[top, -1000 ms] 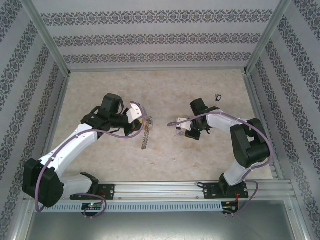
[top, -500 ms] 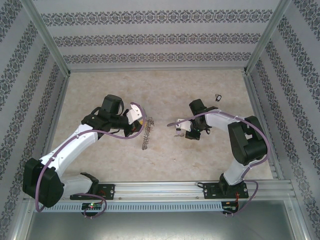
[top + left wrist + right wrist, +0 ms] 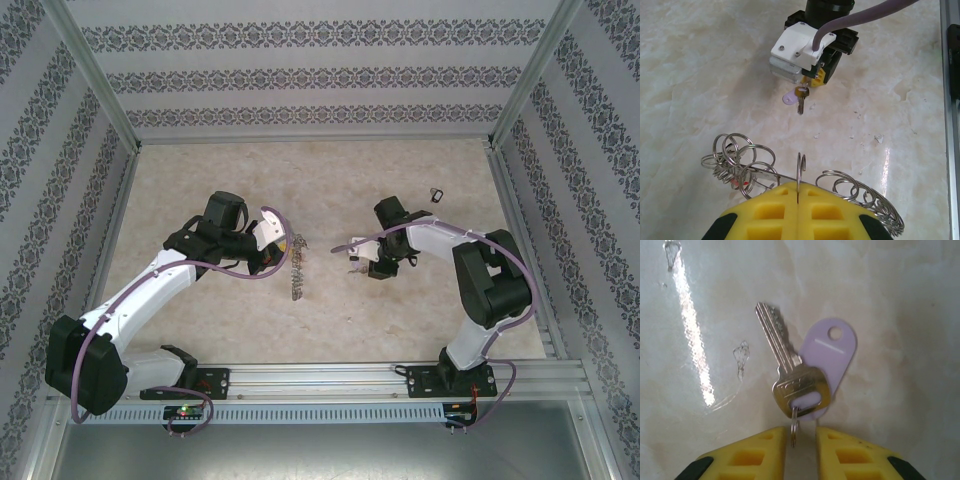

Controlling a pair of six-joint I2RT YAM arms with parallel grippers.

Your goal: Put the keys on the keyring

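My left gripper point(image 3: 798, 186) is shut on one small split ring point(image 3: 800, 169) of the keyring point(image 3: 765, 172), a thin metal hoop fringed with small rings. A red bit point(image 3: 729, 183) shows at its left. From above, the keyring point(image 3: 294, 272) hangs edge-on below the left gripper point(image 3: 283, 255). A silvery key point(image 3: 790, 375) with a lilac tag point(image 3: 830, 352) lies just ahead of my right gripper point(image 3: 801, 432). Its jaws stand a little apart, with the key's small ring point(image 3: 794, 426) in the gap, leaning on the left finger. The right gripper point(image 3: 812, 80) faces the left one, key point(image 3: 801, 99) below it.
A small dark key point(image 3: 436, 194) lies at the back right of the marble-look table point(image 3: 330, 320). Patterned walls and metal posts point(image 3: 115, 110) close in three sides. A rail point(image 3: 320, 378) runs along the near edge. Small specks point(image 3: 878, 138) dot the table.
The right gripper's jaws have parted from shut, and its arm has shifted slightly left. The hanging keyring has swung a little. The left arm holds its place.
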